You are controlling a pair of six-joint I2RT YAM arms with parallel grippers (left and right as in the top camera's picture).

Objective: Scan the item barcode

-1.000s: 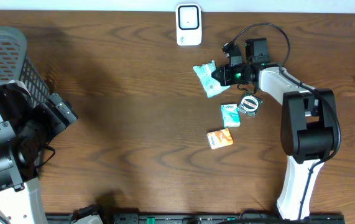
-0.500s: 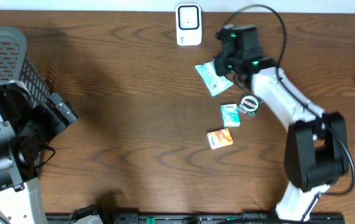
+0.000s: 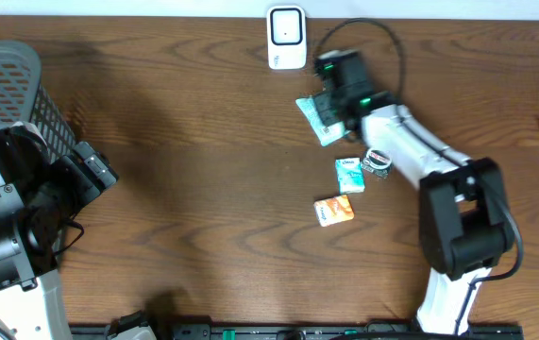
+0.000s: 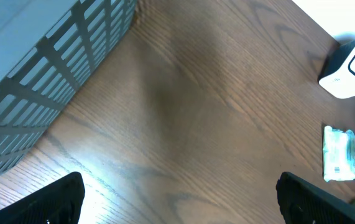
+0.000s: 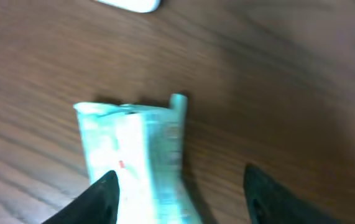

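Packet (image 3: 318, 119), teal and crinkly, lies on the bench (image 3: 193, 189) at upper centre of the overhead frame, just below the scanner (image 3: 287, 38). It looks light, soft and slippery, so pinch across its narrow width. Right gripper (image 5: 180, 177) stands wide over it, holding nothing. Left gripper (image 4: 180, 199) is wide and empty.

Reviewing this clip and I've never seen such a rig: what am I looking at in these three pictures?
Two robot arms work at a wooden table. One picture looks down from above; the others come from wrist cameras. On the table lie a white scanner, a large teal packet, a small teal packet, an orange packet and, at the left, a grey basket. The right gripper is open at the large teal packet, not clamping it; the left gripper is open and empty.
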